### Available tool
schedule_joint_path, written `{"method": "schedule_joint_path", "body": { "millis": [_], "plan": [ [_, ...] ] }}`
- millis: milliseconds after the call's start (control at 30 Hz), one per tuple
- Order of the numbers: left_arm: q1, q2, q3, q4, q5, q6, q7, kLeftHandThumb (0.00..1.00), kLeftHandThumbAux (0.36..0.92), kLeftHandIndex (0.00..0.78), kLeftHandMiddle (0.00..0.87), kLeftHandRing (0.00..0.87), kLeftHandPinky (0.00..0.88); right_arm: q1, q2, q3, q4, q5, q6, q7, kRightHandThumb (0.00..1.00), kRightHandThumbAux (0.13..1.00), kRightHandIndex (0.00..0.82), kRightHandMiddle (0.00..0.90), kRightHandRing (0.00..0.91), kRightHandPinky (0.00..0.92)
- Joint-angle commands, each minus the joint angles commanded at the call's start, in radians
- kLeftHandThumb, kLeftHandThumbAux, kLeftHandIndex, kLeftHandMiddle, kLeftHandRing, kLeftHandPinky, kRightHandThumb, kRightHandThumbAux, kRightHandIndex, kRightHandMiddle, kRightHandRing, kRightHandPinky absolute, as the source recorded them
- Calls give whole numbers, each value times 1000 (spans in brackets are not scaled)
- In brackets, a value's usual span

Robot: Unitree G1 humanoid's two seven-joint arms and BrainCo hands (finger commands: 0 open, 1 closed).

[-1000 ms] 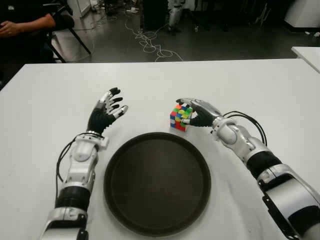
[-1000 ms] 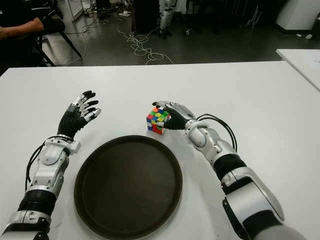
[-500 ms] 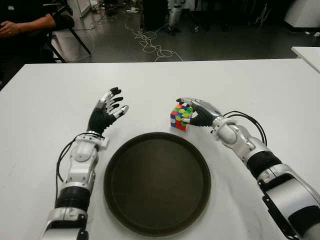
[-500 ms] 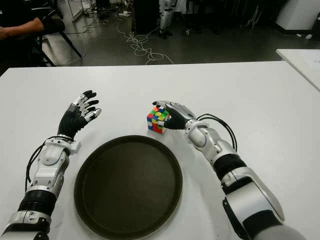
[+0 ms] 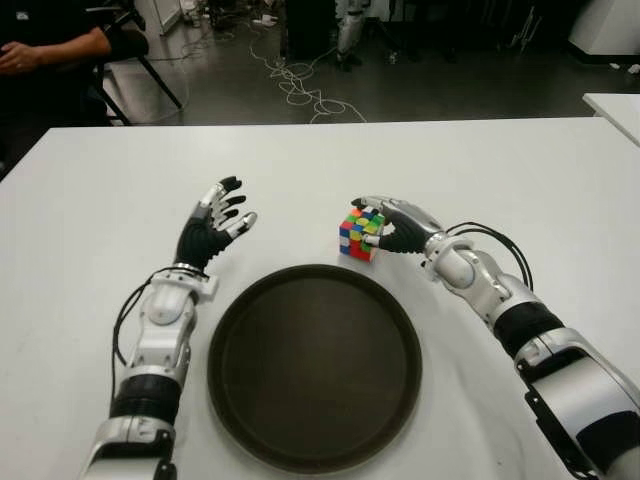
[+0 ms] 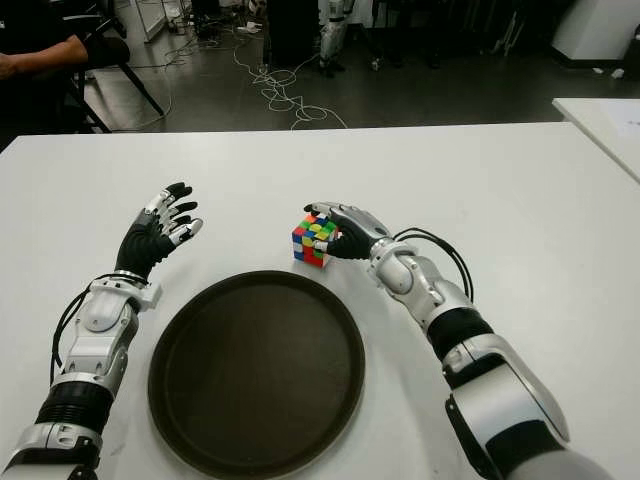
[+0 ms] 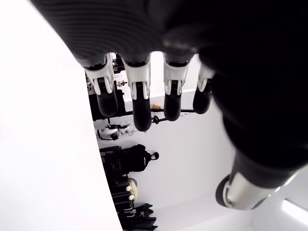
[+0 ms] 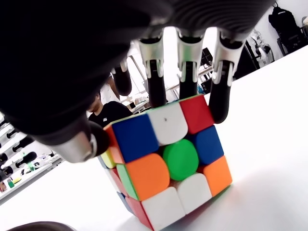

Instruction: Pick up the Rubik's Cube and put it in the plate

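White table [image 5: 90, 230], one dark round plate [image 5: 250, 310] near the robot's edge.

Item 1: right hand [image 5: 392, 226], at 1 o'clock from the plate, forearm angled in from the lower right. Fingers [image 8: 186, 77] draped over the top of the Rubik's Cube [image 5: 360, 234], thumb against its side: grasping the cube. Cube sits just beyond the plate's far rim, outside it; its base appears to be at the table, though contact is not certain.

Item 2: left hand [image 5: 213, 226], at 11 o'clock from the plate, palm raised, fingers spread and holding nothing.

Obscured: cube's right face is behind the hand. A seated person [image 5: 40, 45] is cut off at the upper left corner.

Change: cube and right hand have shifted very slightly left; left hand is unchanged.
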Motion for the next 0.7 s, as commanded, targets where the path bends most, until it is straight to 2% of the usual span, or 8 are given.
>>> {"method": "schedule_joint_path", "body": {
  "millis": [167, 267, 367, 700],
  "plan": [
    [1, 0, 0, -3, 1, -1, 2, 152, 701, 71, 112, 114, 115, 0, 0, 2, -1, -4, 3, -3, 682, 640, 167, 342, 396, 436],
    [3, -1, -1, -8, 1, 3, 3, 153, 704, 71, 110, 115, 120, 1, 1, 3, -3, -8, 3, -11, 857, 637, 177, 429, 415, 441],
    [4, -2, -1, -13, 0, 7, 2, 151, 705, 72, 112, 117, 121, 2, 0, 2, -4, -10, 0, -19, 948, 637, 182, 445, 453, 440],
    [2, 2, -3, -8, 3, -6, 0, 126, 694, 75, 123, 117, 107, 4, -5, 9, -11, -22, -14, -47, 998, 637, 181, 478, 451, 405]
  ]
}}
